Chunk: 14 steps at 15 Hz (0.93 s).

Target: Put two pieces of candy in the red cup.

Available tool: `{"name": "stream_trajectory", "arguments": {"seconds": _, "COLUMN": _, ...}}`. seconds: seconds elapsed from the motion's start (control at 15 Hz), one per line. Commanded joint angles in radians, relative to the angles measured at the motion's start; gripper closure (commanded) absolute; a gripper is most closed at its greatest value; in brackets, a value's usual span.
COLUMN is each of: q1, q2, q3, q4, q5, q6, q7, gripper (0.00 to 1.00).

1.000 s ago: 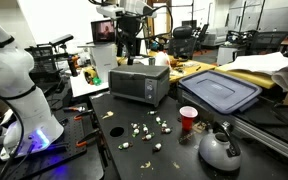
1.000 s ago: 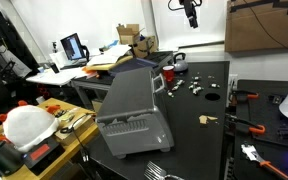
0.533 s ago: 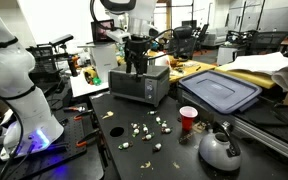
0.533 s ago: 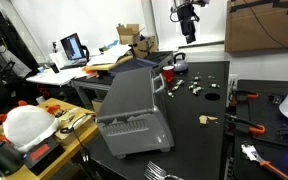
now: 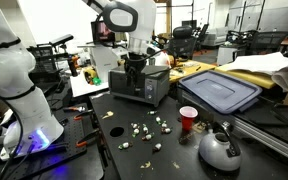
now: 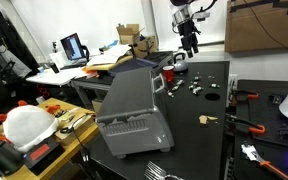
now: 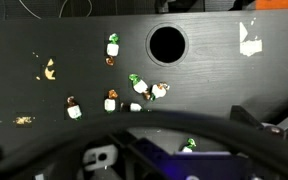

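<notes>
The cup (image 5: 188,119) stands on the dark surface (image 5: 174,152), right of the scattered candy (image 5: 144,130). My fingers (image 6: 191,48) hang high over the far side, with the candy below and nearer. They're apart.

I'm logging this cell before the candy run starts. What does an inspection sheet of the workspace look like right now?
Surface: black table, matte, with a bare patch at the front.
Job's things: pieces of candy lie scattered loose on the table. The red cup stands upright beside them; its contents are not visible.
Clutter: tan scrap, grey kettle, toaster oven, blue lid.
Grippers: the hand is raised over the candy. It is open, and nothing is seen in it.
Cables: nothing seen on the table.
Surroundings: white robot body, monitor and lab desks.
</notes>
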Motion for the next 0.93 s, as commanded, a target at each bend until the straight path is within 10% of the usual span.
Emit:
{"name": "stream_trajectory", "arguments": {"seconds": 0.0, "q1": -0.019, "q2": 0.047, "q3": 0.028, "q4": -0.044, "q5": -0.077, "q6": 0.121, "q7": 0.096, "gripper": 0.00}}
{"name": "stream_trajectory", "arguments": {"seconds": 0.87, "q1": -0.055, "q2": 0.382, "q3": 0.015, "q4": -0.002, "q5": -0.163, "q6": 0.428, "q7": 0.247, "gripper": 0.00}}
